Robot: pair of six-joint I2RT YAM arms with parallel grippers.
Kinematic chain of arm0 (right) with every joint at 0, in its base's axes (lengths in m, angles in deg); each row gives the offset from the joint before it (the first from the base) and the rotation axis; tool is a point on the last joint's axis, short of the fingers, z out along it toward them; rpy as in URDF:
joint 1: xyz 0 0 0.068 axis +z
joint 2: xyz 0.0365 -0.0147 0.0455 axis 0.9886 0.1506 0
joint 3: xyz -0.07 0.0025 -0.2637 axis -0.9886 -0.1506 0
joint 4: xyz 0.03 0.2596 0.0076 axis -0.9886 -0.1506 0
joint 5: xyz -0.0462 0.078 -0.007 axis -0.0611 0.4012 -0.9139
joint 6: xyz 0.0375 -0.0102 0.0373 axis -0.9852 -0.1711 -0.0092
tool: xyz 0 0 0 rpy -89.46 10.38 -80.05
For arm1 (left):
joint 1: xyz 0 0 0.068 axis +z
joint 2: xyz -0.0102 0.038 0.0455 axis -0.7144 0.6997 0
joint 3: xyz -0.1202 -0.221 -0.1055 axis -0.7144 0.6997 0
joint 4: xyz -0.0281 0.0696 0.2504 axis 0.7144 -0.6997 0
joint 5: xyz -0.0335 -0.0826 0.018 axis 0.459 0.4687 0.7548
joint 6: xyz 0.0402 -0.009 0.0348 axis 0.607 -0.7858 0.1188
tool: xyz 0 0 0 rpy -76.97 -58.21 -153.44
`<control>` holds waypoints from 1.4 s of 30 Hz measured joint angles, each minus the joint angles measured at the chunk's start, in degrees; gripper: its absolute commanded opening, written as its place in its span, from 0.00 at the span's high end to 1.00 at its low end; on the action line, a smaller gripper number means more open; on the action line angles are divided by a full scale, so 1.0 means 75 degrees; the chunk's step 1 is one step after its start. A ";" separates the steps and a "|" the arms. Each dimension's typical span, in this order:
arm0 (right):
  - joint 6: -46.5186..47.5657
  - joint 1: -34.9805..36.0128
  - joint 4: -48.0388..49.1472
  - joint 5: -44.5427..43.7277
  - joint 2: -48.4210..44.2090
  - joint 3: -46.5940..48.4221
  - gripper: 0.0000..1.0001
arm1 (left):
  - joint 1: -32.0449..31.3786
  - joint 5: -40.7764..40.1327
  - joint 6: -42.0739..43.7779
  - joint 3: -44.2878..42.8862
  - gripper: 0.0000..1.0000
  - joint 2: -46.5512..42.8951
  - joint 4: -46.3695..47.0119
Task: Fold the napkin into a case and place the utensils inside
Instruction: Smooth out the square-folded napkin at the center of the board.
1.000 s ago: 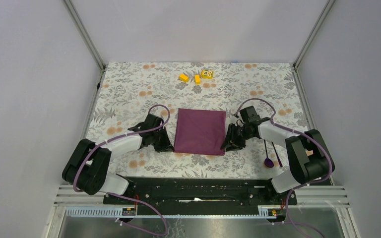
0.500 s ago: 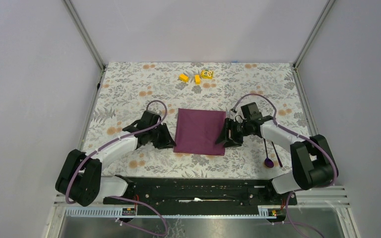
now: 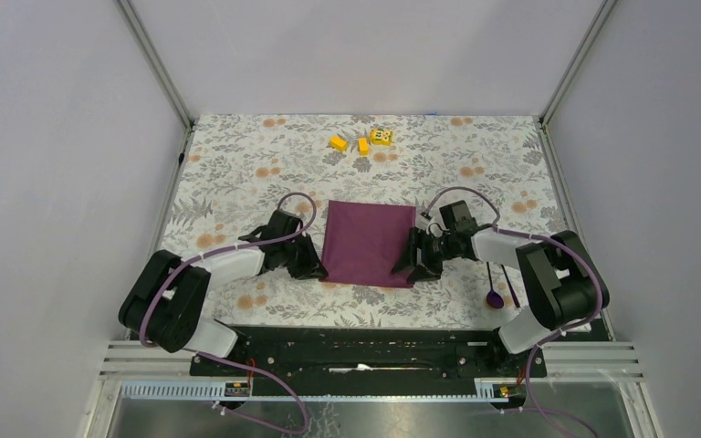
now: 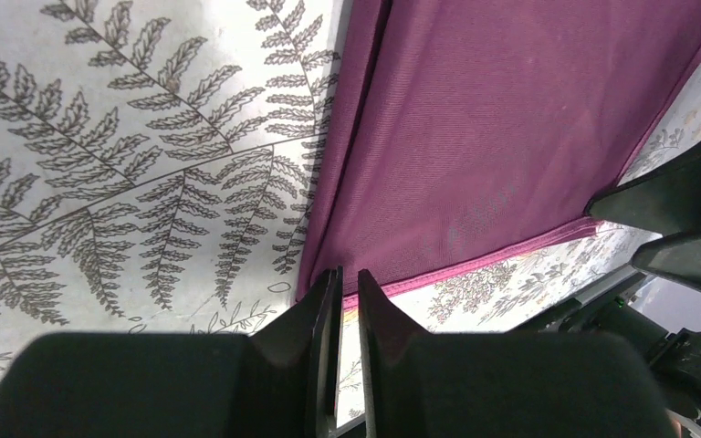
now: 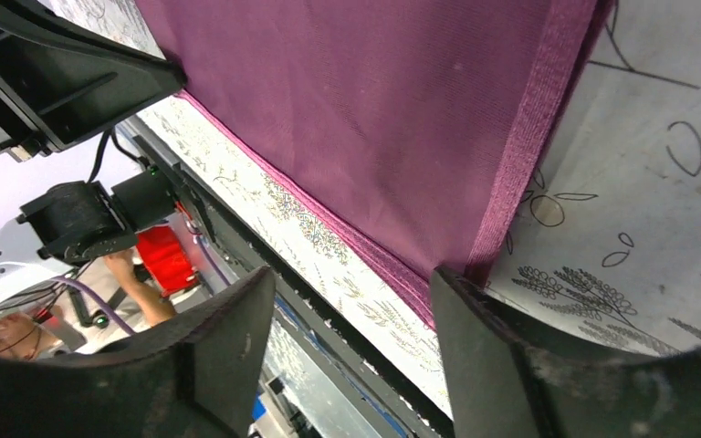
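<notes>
Top view: the napkin (image 3: 370,242) lies flat in the middle of the table on the tablecloth (image 3: 237,164); the left gripper (image 3: 315,267) sits at its near-left corner, the right gripper (image 3: 413,266) at its near-right corner; the utensils (image 3: 495,294) lie near the right edge.

Left wrist: the jaws are closed to a slit on the corner hem.

Right wrist: the jaws stand wide, astride the corner, holding nothing.

Such a thin pinch may slip or catch one layer only, skewing the fold; the tablecloth could be nipped too.

Half a second ago both grippers sat farther up the side edges; the napkin has not shifted.
</notes>
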 measured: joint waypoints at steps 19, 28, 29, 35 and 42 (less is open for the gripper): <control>-0.1565 0.1915 0.2824 0.0443 0.3532 0.4648 0.03 | 0.0017 -0.0102 -0.0035 0.0280 0.84 -0.0178 0.0411; -0.2148 0.1909 0.3378 0.0877 0.5196 0.5829 0.04 | 0.0017 -0.0169 -0.0085 0.0405 0.88 -0.0256 0.0536; -0.2145 0.1909 0.3386 0.0871 0.5281 0.5971 0.04 | 0.0017 -0.0187 -0.0082 0.0411 0.88 -0.0265 0.0536; -0.2116 0.1909 0.3311 0.0883 0.5773 0.6694 0.04 | 0.0012 -0.0350 -0.0070 0.0411 0.89 -0.0329 0.0481; -0.2145 0.1868 0.3147 0.0892 0.6239 0.7449 0.04 | 0.0012 -0.0481 -0.0073 0.0437 0.90 -0.0385 0.0481</control>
